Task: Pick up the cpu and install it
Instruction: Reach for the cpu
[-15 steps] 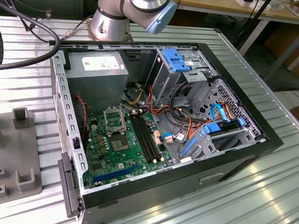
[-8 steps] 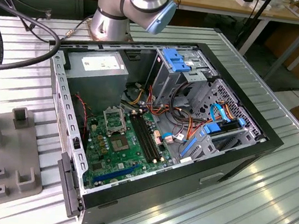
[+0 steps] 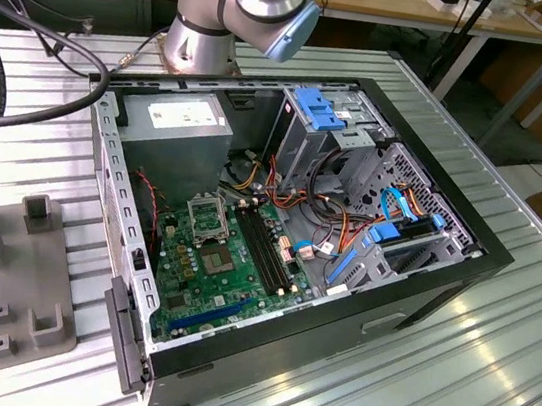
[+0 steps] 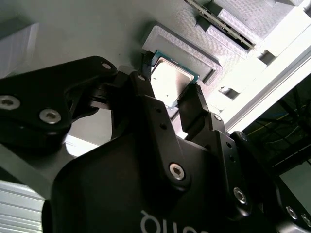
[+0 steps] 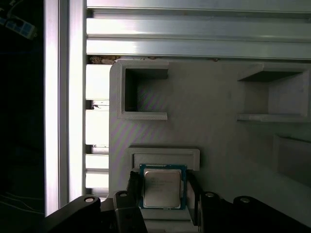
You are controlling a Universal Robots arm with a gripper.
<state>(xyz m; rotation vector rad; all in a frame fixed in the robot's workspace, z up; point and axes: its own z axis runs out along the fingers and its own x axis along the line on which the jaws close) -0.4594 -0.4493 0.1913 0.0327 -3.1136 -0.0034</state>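
The cpu (image 5: 162,188), a thin square chip with a silvery top and greenish rim, lies at a shallow recess (image 5: 164,154) of a grey printed fixture (image 5: 218,126). My gripper (image 5: 163,191) has one black finger against each of two opposite edges of the chip, so it is shut on it. The second wrist view shows the same grip: the cpu (image 4: 167,80) sits between the fingers of the gripper (image 4: 171,82). I cannot tell if the chip is lifted off the fixture. In the exterior view the open computer case (image 3: 441,288) holds the green motherboard (image 3: 230,278) with its metal socket frame (image 3: 210,217).
Part of the grey fixture (image 3: 0,266) with raised blocks stands at the exterior view's left, on a ribbed aluminium table (image 3: 467,392). The arm's base (image 3: 210,23) rises behind the case. Drive cages (image 3: 331,136), cables and memory slots (image 3: 270,248) crowd the case interior.
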